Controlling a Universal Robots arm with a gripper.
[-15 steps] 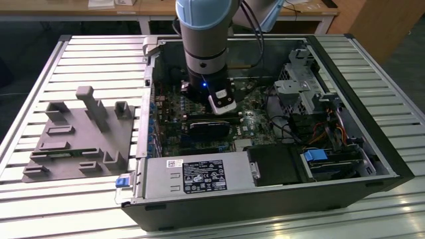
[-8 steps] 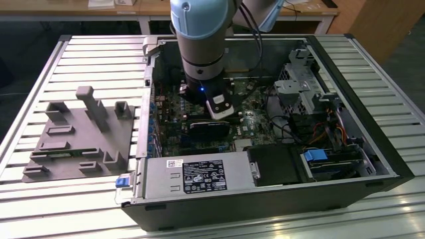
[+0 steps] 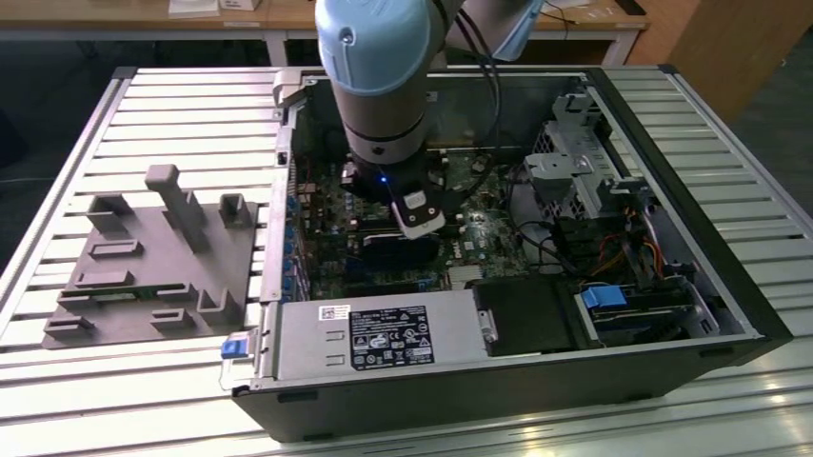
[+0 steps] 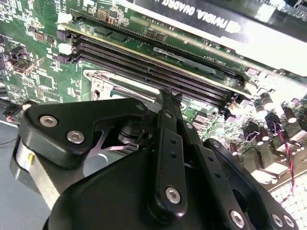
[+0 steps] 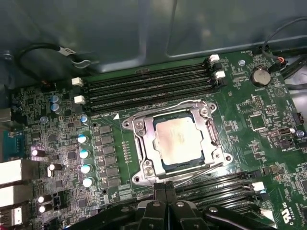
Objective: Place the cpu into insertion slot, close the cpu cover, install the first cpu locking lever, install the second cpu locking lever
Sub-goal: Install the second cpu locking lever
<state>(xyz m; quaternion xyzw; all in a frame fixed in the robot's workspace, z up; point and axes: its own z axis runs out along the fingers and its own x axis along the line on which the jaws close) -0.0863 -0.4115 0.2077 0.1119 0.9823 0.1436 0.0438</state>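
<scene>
The cpu (image 5: pixel 178 139) lies in the insertion slot (image 5: pixel 144 168) with the cpu cover (image 5: pixel 145 143) down. The tool (image 5: pixel 165 191), fingers pressed together, hovers near a locking lever (image 5: pixel 194 173); latching needs a sideways hook.

A slatted metal table (image 3: pixel 152 105) stands before wooden desks (image 3: pixel 152 21) and a dark floor (image 3: pixel 32 124).

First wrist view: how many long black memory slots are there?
4 clearly: long black memory slots side by side, between the silvery square cpu and the grey case wall. More lie on the cpu's other side by the black gripper, partly hidden.
</scene>
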